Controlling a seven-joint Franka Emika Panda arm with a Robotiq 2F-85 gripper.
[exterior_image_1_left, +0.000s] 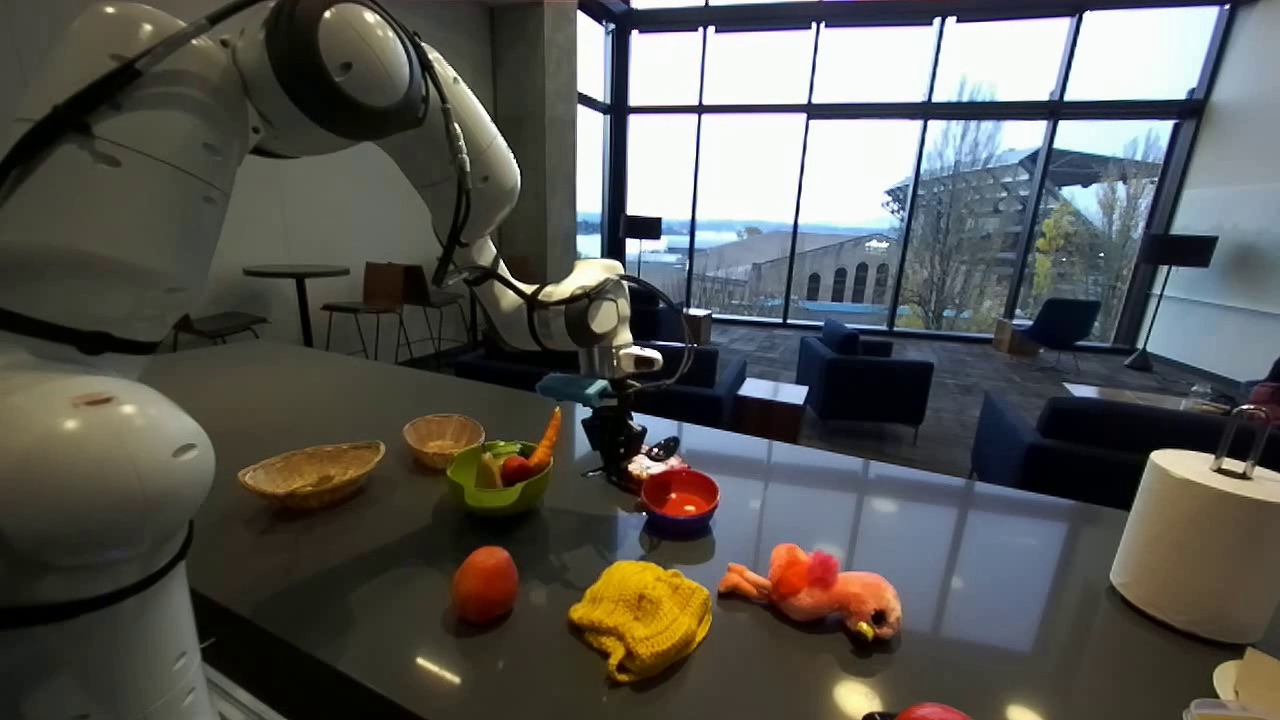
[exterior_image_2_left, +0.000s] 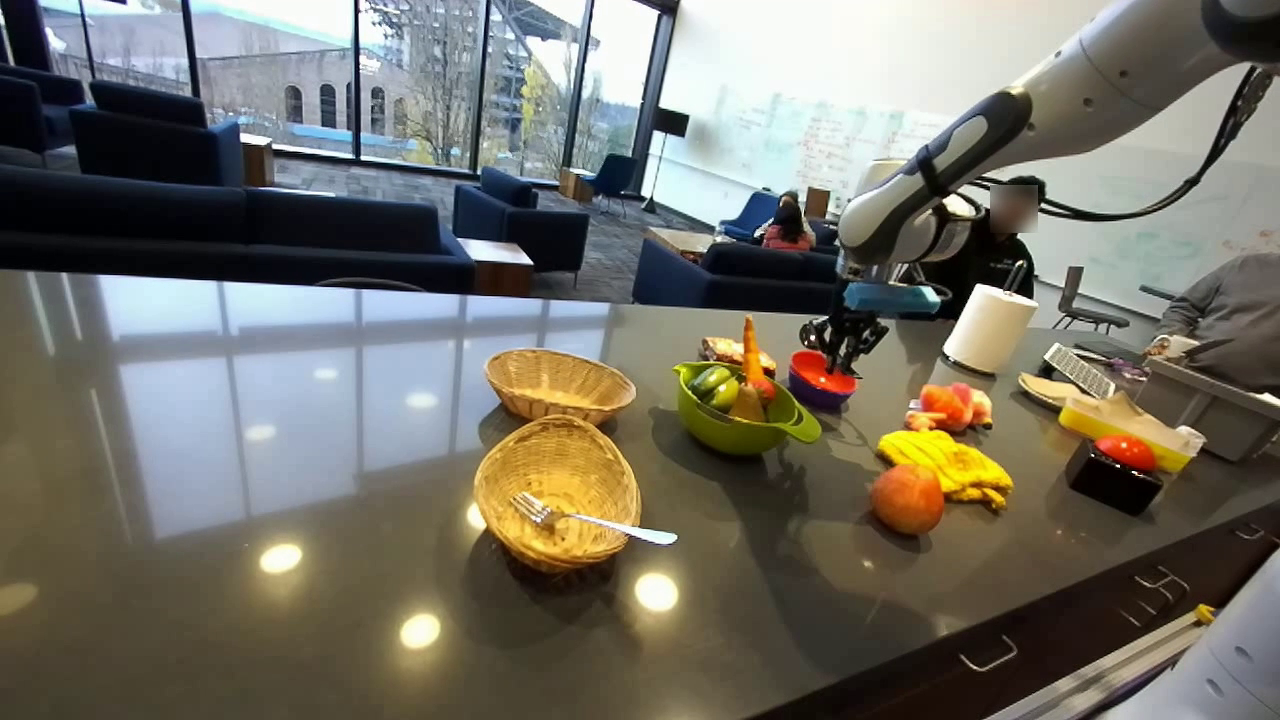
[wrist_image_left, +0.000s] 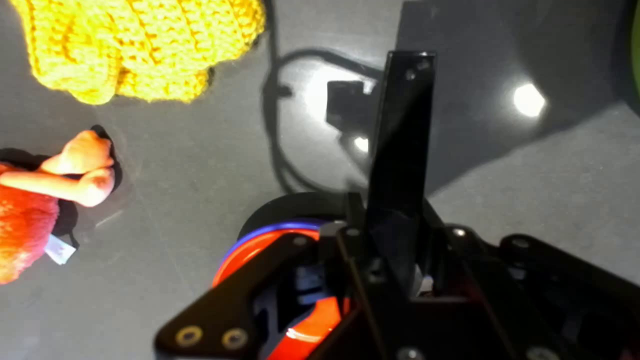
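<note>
Nearest the wrist camera, saw the gripper closed on a flat black bar, pinched at its near end and jutting out ahead. Saw a red bowl with a blue rim partly beneath the gripper; off to the picture's left of it, a yellow knitted cloth and part of a pink plush bird.

In an exterior view, saw the arm bent high at the elbow, then sloping down and away, with the gripper pointing straight down close beside the red bowl. Found the pink plush bird whole from there, beak included, on the camera's side of the gripper. Could not tell the black bar apart from the dark gripper.

Only in an exterior view, found a fork lying across a wicker basket, well apart from the gripper. Saw a green bowl between basket and gripper, and beyond the gripper a person in black.
</note>
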